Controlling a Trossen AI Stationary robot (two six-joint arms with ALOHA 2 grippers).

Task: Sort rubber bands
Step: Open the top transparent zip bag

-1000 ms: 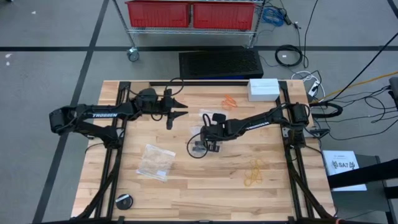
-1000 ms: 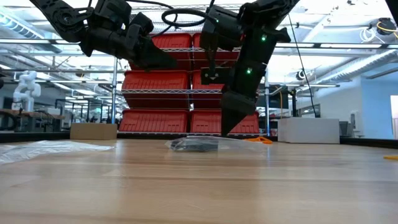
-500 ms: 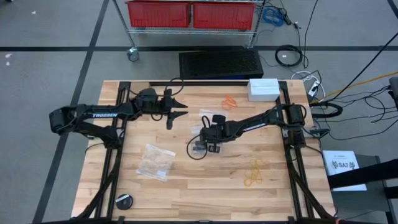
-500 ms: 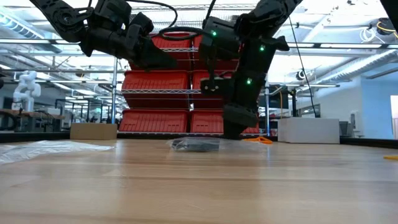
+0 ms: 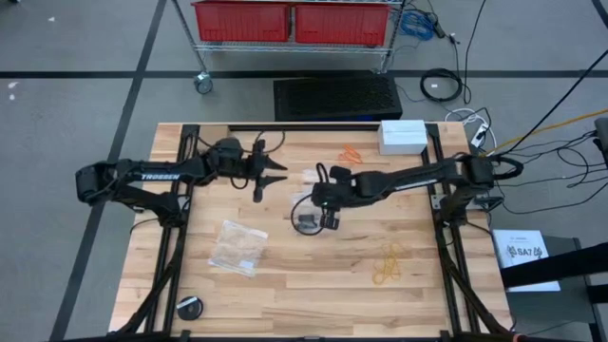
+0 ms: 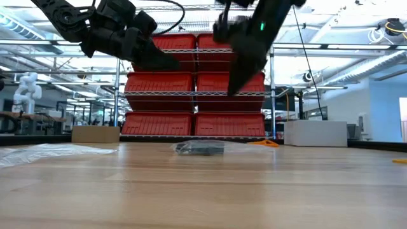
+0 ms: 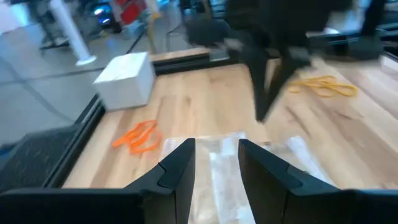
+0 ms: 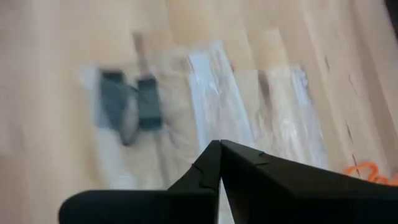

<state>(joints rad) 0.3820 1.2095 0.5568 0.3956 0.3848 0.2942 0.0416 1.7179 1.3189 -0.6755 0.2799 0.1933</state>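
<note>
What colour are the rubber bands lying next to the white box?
Orange. The rubber bands show best in the left wrist view, near the white box.

We see the right gripper (image 5: 306,199) has risen: a second ago its tips pointed down just above the black bands (image 6: 198,148) in their clear bag (image 6: 219,146), and half a second ago they were down at the bag; now, in the low view, the gripper (image 6: 236,83) hangs well above the table, blurred. From above, its arm has stretched out flatter, the wrist moved toward the table's far edge. Its fingers (image 8: 217,163), parted before, are now pressed together and hold nothing we can make out.
</note>
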